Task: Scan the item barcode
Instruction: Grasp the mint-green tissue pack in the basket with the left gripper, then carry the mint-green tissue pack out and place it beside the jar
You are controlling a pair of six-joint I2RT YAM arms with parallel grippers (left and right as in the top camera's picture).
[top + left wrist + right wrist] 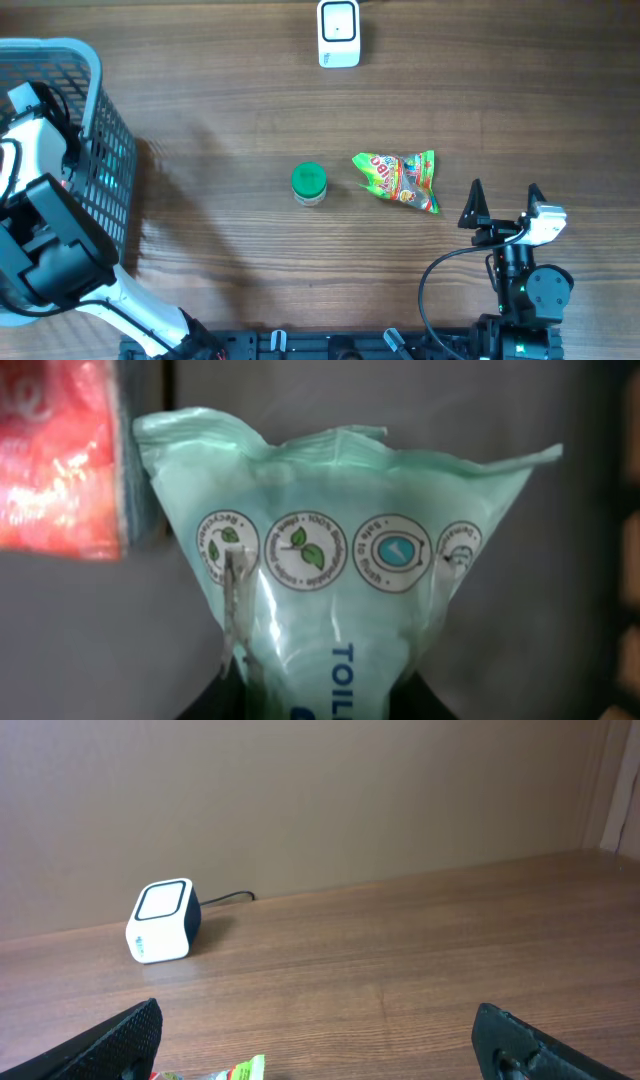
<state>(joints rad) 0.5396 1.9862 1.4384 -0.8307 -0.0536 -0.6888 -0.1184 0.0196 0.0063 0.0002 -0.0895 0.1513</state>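
Observation:
In the left wrist view a pale green plastic packet point(340, 540) with round leaf icons and blue lettering fills the frame. Its lower end is pinched between the dark fingers of my left gripper point(330, 698), which is shut on it down inside the basket point(95, 140). Any barcode on the packet is hidden. The white scanner point(339, 33) stands at the table's far edge, and it also shows as the scanner point(163, 921) in the right wrist view. My right gripper point(503, 205) rests open at the front right, with nothing between its fingers.
A small jar with a green lid point(309, 183) and a colourful candy bag point(400, 178) lie mid-table. The bag's corner point(240, 1070) shows just ahead of my right gripper point(320, 1040). A red packet point(55, 455) sits beside the green one in the basket.

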